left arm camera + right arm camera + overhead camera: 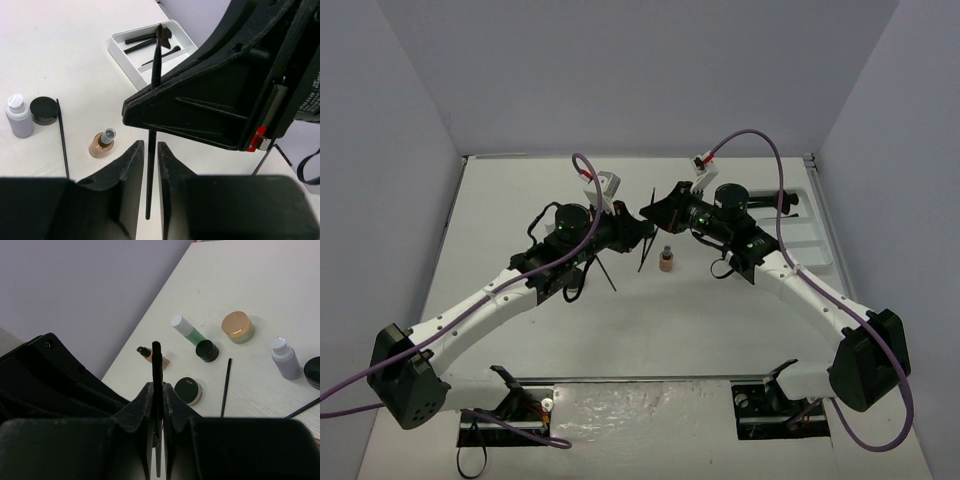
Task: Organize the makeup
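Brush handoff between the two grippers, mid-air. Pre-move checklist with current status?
1. Right gripper clamped on brush: ok, jaws shut on the shaft.
2. Left gripper clear of the shaft: ok, a thin gap shows on each side.
3. The two grippers apart from each other: cannot tell, they sit very close in every view.
4. Tan bottle out of the way: not ok, it stands upright near the brush's lower tip; probably lift before swinging.
5. Room in white tray: ok, only the far slot holds brushes.
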Robot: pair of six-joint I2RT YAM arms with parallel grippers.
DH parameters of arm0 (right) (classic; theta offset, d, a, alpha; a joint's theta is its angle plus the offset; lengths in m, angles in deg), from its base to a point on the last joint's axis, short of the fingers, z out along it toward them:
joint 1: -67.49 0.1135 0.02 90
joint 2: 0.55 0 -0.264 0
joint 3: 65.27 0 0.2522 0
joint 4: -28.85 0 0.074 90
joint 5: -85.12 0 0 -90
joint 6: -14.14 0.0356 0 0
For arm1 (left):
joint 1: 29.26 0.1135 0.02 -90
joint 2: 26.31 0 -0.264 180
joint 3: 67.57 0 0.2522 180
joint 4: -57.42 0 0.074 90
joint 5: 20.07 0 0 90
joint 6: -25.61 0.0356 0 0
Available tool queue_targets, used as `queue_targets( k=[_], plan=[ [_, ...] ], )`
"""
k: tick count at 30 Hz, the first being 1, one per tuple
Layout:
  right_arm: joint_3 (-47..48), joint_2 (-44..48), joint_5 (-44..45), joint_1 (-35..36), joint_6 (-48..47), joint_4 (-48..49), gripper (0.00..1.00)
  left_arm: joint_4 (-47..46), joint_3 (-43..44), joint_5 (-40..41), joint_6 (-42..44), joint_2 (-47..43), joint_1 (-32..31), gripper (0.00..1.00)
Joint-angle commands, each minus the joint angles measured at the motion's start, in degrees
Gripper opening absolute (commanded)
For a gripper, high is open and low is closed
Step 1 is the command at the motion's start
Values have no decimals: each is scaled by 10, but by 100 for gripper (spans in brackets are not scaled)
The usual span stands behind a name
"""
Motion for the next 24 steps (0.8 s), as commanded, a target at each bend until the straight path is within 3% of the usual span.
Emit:
queue_targets(
  k=[1,5,8,15,24],
  plan=[
    [20,9,46,-9,-6,26,0,-2,28,55,1,2,-2,37],
    [18,17,102,-52,8,-2,0,40,18,112,-11,4,-1,75],
    [18,20,152,-123,36,-28,0,96,12,181,-28,2,-1,88],
    [27,-15,266,-282,117,-94,0,227,14,281,-82,11,-1,97],
    [68,-166,325,-385,223,-72,0,266,2,285,-146,53,0,97]
  ],
)
